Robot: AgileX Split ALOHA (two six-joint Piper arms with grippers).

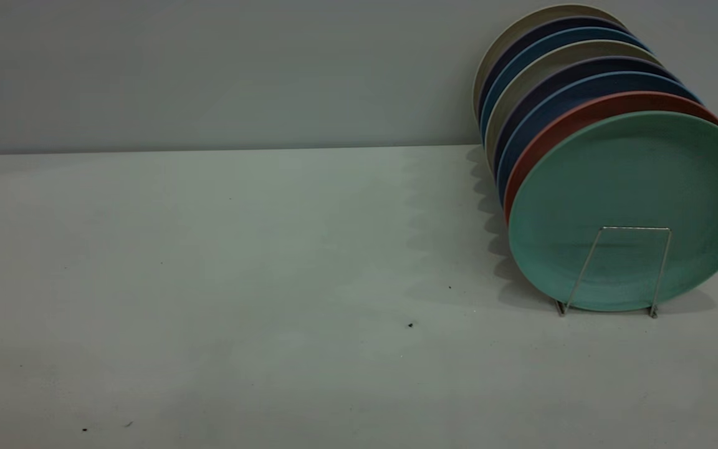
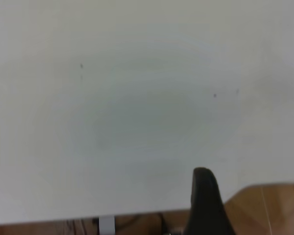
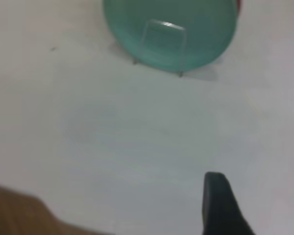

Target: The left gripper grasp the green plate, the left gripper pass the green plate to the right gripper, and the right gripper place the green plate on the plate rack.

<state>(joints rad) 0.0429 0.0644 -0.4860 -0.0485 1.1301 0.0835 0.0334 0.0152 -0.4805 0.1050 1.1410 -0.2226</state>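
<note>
Green plate (image 1: 630, 187) upright in plate rack (image 1: 614, 271) (frontmost slot), others behind

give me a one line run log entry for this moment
green plate: upright in plate rack, front of row | right gripper: open, clear of plate | left gripper: over bare table

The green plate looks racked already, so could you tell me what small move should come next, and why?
Probably none beyond parking: the green plate stands upright at the front of the plate rack, and the right gripper hangs apart from it over the bare table.
</note>
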